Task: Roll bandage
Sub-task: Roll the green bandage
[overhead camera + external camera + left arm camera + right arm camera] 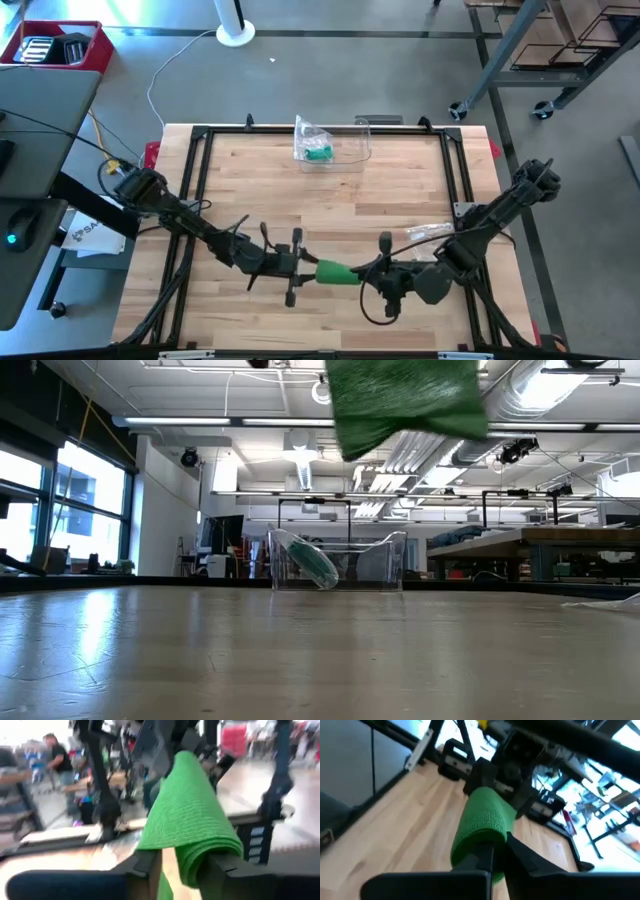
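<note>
Both grippers pinch the green bandage [337,272] between them; no writing is legible.

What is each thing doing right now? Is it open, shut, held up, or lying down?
Green bandage: partly rolled, held up off the table between both tools.
Left tool: fingers either side of the bandage's rolled end.
Right tool: shut on the bandage.
Clear box: open on top, at the far edge.
Bagged bandage: leaning in the clear box, untouched.
</note>
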